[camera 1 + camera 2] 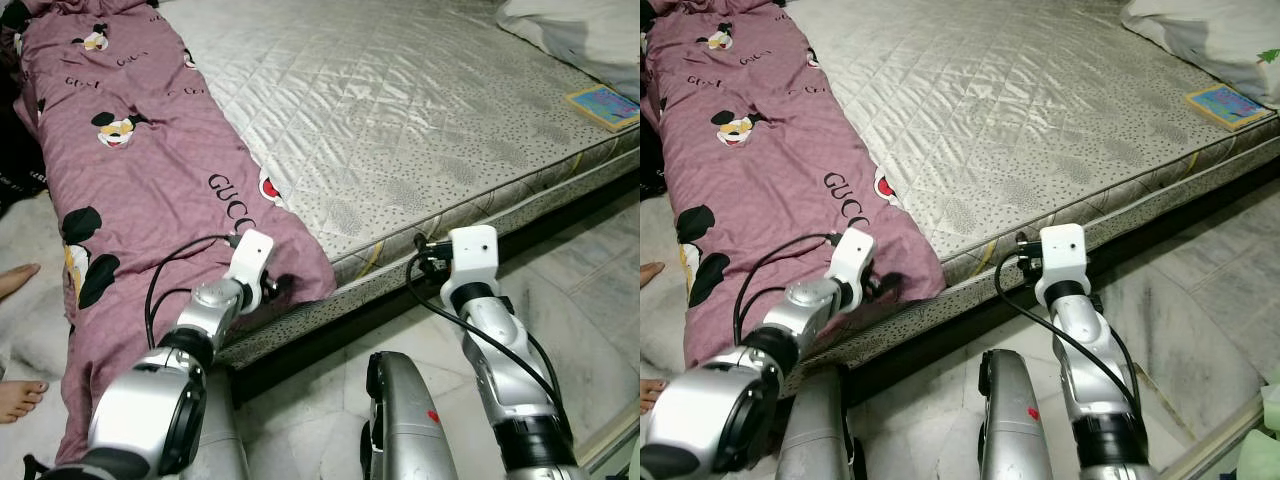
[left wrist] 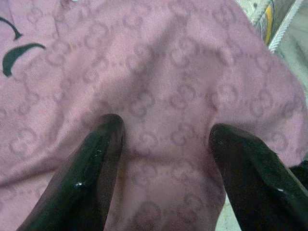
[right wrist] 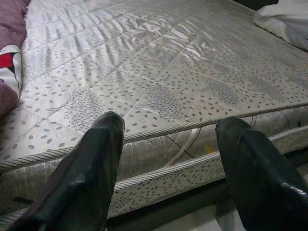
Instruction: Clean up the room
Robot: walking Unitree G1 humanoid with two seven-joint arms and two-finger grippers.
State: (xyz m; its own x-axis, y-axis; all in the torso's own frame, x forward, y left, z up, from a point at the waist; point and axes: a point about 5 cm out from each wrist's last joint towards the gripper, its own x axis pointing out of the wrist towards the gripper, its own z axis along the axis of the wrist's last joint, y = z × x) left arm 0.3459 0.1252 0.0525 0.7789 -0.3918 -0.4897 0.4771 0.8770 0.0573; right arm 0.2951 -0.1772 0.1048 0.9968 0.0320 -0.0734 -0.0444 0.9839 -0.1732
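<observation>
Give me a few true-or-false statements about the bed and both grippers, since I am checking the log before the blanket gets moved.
1. The left gripper has its open fingers over the pink blanket. True.
2. The right gripper is shut on the mattress edge. False: its fingers are spread apart and hold nothing, pointing at the mattress edge.
3. A book lies on the mattress near a white pillow. True.
4. The blanket covers the whole mattress. False: it lies along the robot's left side and hangs over the edge toward the floor.
5. A person's bare feet show at the left. True.
</observation>
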